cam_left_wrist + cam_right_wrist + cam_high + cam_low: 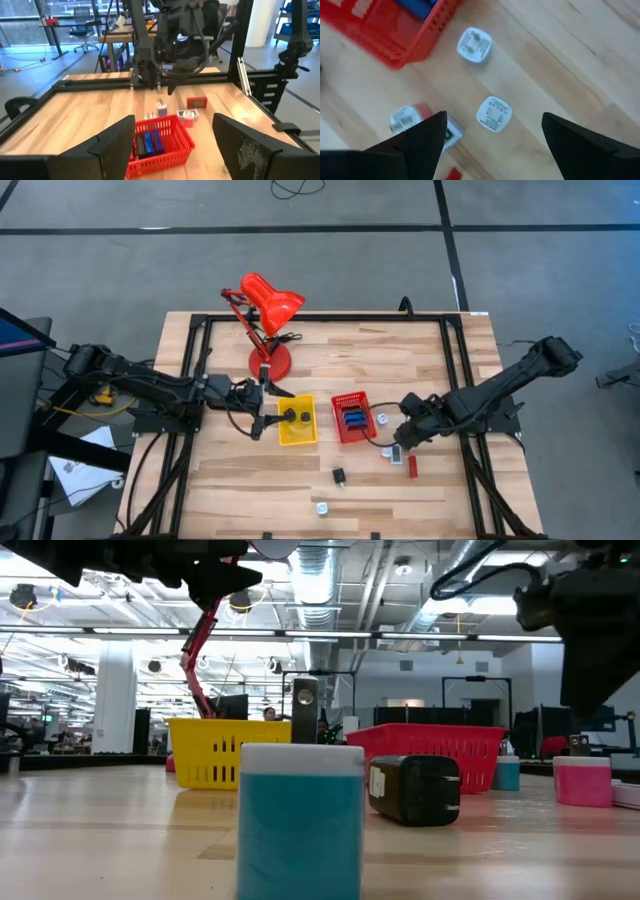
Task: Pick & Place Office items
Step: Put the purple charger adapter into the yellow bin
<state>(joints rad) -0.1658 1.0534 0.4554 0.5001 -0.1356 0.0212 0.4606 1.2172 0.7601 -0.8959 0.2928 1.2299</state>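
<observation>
White adapter (493, 114) lies flat on the tabletop (400, 495), framed between the right gripper (492, 135) fingers; jaws spread wide, nothing pinched, hovering above it. Second white adapter (474, 45) sits apart at about 11 o'clock from the first in the right wrist view, just beside the red tray (385, 27) wall. A white-and-red piece (410, 119) lies at about 9 o'clock, partly hidden by a finger. In the high view the red tray (351, 417) already holds blue pieces (353, 420); right gripper (398, 442) is at its 4 o'clock. A red block (412, 466), a black bit (339, 475) and a white bit (321, 507) lie loose nearer the front edge.

Left gripper (262, 420) is at 9 o'clock of the yellow tray (297, 422), jaws spread and empty in its wrist view; a black bit (291, 416) lies in the tray. Red desk lamp (266, 320) stands at the back.

Step judged: right arm about to pick the centred white adapter. To do well: descend straight, keep adapter midway between fingers, close on opposite flat sides, avoid nudging the white-and-red piece, lift clear before travelling over the tray wall.
</observation>
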